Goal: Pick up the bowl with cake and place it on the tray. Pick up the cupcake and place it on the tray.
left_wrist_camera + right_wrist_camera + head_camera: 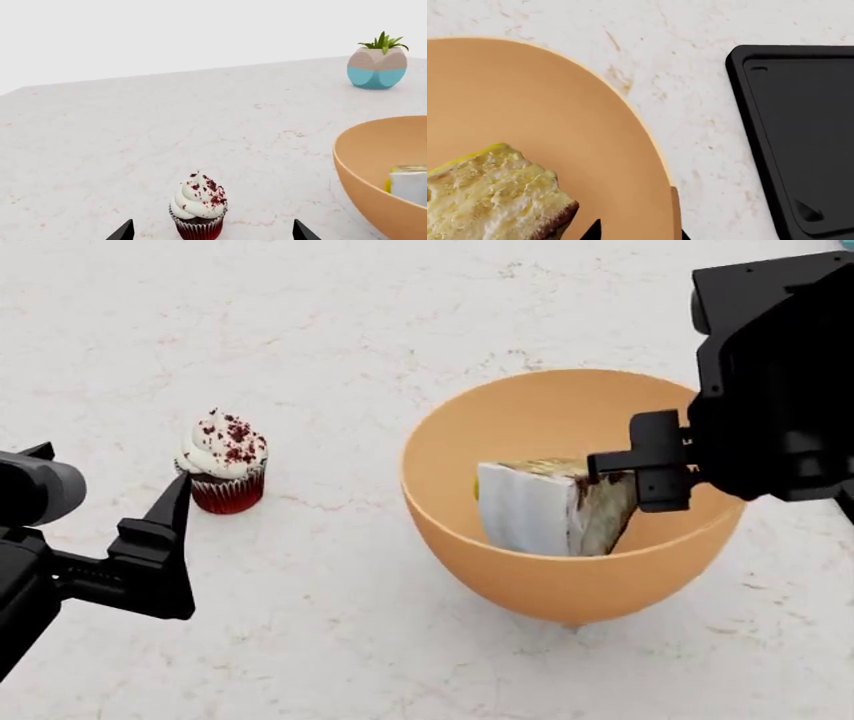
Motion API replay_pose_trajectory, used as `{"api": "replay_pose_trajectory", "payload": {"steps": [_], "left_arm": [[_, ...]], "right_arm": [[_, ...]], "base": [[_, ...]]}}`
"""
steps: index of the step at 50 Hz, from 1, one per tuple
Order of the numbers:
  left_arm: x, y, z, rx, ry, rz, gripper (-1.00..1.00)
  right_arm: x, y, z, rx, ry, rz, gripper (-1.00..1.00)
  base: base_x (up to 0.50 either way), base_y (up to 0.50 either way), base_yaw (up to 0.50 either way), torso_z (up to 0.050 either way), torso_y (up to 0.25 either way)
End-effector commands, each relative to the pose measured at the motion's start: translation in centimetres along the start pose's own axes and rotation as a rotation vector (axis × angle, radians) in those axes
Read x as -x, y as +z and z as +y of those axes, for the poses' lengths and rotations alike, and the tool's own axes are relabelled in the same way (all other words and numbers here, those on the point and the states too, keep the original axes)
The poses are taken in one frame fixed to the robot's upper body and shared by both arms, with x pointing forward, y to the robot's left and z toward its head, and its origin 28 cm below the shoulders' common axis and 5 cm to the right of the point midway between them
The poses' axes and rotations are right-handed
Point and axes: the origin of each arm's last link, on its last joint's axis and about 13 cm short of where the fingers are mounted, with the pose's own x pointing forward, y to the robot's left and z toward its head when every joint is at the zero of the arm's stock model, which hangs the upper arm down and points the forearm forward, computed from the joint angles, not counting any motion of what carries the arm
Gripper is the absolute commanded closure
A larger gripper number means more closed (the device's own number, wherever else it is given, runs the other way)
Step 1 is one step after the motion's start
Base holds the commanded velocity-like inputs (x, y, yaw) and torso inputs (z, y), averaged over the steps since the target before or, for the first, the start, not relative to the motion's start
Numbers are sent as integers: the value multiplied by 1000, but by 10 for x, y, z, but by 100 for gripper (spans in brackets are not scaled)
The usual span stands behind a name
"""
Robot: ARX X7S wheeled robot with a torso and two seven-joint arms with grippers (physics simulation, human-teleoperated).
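Note:
The cupcake (198, 207), with a dark red wrapper and white frosting, stands on the marble table just ahead of the fingers of my open left gripper (212, 232). The fingers do not touch it. It also shows in the head view (224, 462), just beyond the left gripper (171, 502). The orange-tan bowl (561, 575) holds the cake wedge (550, 508). My right gripper (640, 231) is closed on the bowl (547, 110) at its rim, one finger inside and one outside. The cake (490, 192) lies beside the inner finger. The black tray (800, 140) lies just beyond the bowl.
A teal-and-tan pot with a green plant (377, 67) stands far back on the marble table (133, 140). The table's far edge runs behind it. The bowl's side (373, 165) is close to the cupcake.

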Motion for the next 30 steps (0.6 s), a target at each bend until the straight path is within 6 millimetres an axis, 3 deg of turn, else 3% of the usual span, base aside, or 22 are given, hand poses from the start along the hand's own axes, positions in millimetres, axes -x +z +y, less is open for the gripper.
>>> {"api": "replay_pose_trajectory", "payload": {"steps": [1, 11, 19, 30], "left_arm": [[0, 0, 0, 2, -1, 0, -100], [-1, -2, 0, 2, -3, 3, -100], [-2, -2, -1, 2, -4, 6, -100], [-4, -3, -1, 1, -6, 10, -100]], "right_arm": [[-9, -7, -4, 26, -48, 29, 100], [-4, -4, -10, -35, -17, -25, 100], [24, -16, -12, -119, 11, -87, 100], [42, -15, -20, -194, 31, -158, 100]], "base": [[0, 0, 3, 0, 0], [1, 0, 1, 0, 0], [0, 0, 0, 0, 0], [0, 0, 0, 0, 0]]}}
